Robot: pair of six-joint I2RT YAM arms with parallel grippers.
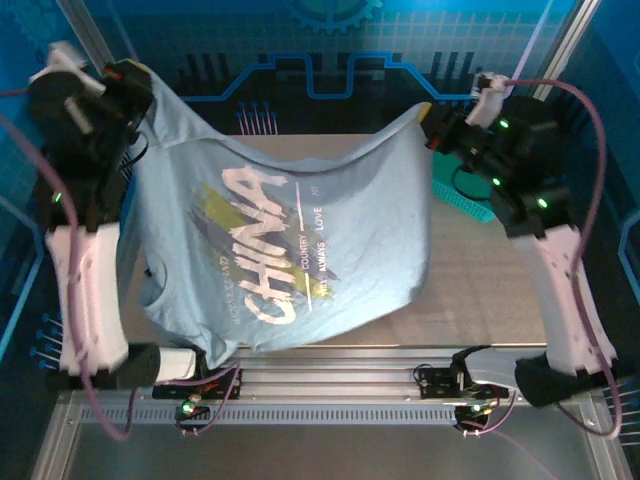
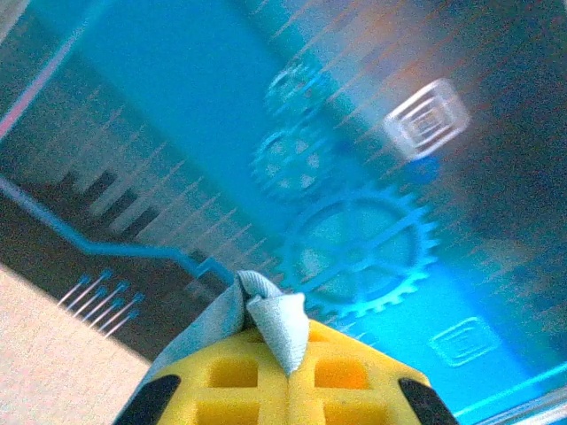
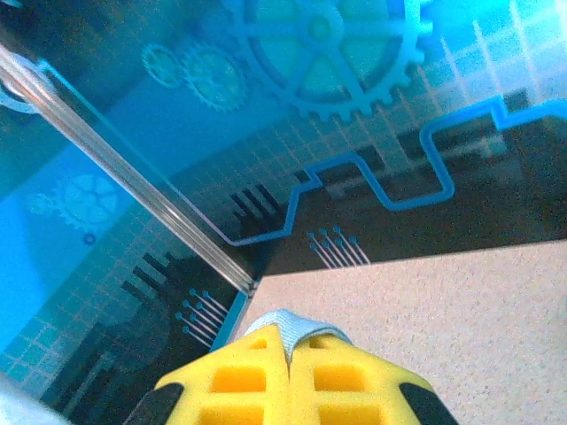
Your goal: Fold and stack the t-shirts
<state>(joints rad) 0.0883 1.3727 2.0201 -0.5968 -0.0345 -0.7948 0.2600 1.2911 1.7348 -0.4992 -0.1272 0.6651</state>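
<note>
Pincers clenched: left gripper [image 1: 135, 82] and right gripper [image 1: 437, 128] hold the t-shirt [image 1: 290, 250] aloft.
Seemingly the spreading step; next, lay it flat on the table [image 1: 480, 290].

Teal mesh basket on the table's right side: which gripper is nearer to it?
Right. The right gripper, jaws shut on a t-shirt corner, is close by the basket; the left gripper pinches the opposite corner, across the spread shirt from it.

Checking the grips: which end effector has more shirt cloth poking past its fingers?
The left end effector: a folded tuft of the t-shirt sticks up beyond it, while the right end effector pinches just a thin edge.
</note>
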